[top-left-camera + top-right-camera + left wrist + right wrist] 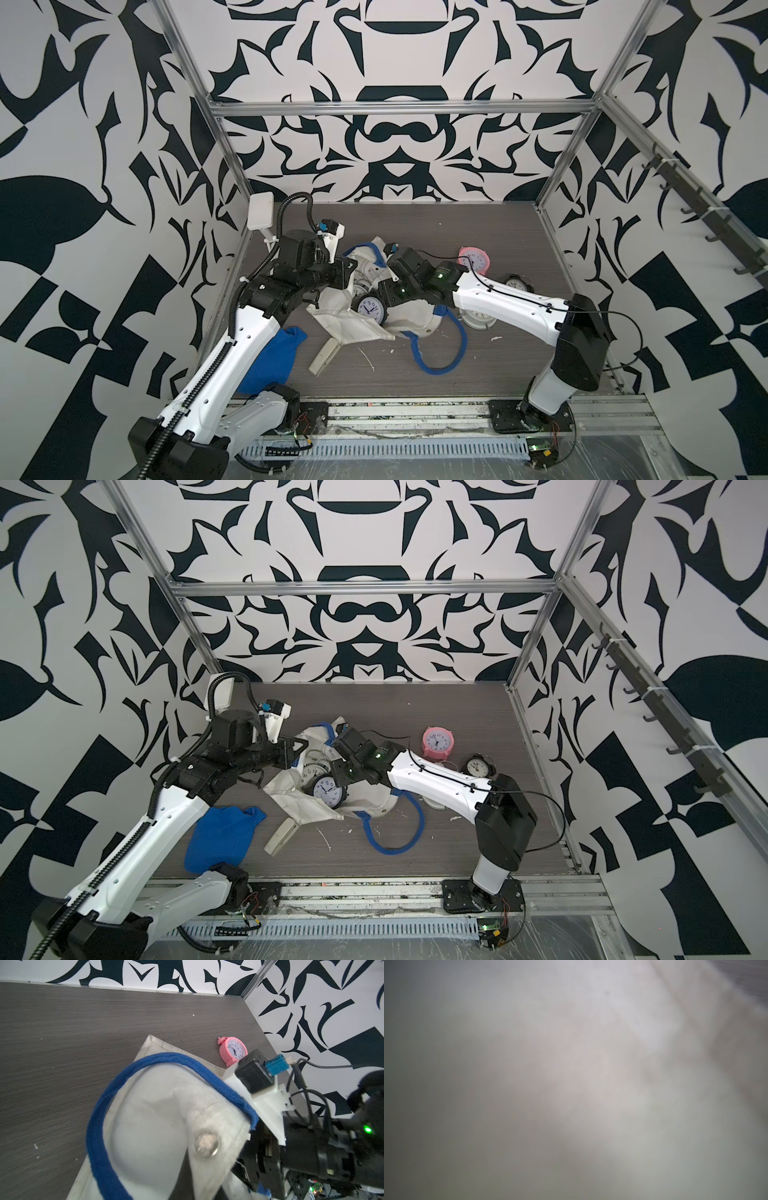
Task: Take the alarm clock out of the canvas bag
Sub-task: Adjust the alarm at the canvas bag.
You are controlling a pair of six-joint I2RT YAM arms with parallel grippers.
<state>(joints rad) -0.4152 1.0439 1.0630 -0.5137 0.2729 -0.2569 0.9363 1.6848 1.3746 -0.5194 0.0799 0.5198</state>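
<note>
The off-white canvas bag [353,328] [307,802] lies crumpled mid-table, one blue handle [440,365] looped toward the front. A dark alarm clock [369,308] [327,789] with a white face sits in the bag's open mouth, and a paler clock [362,286] lies deeper behind it. My left gripper [350,269] is shut on the bag's rim and holds it up; the left wrist view shows that canvas [158,1118] and a metal snap [206,1145]. My right gripper [384,297] reaches into the mouth right beside the dark clock, its fingers hidden. The right wrist view shows only blurred canvas.
A pink clock [475,259] [233,1051] stands behind the right arm, a black clock [517,284] to its right, and a white one [478,320] lies under the forearm. A blue cloth [274,357] and a beige flat object [324,357] lie front left.
</note>
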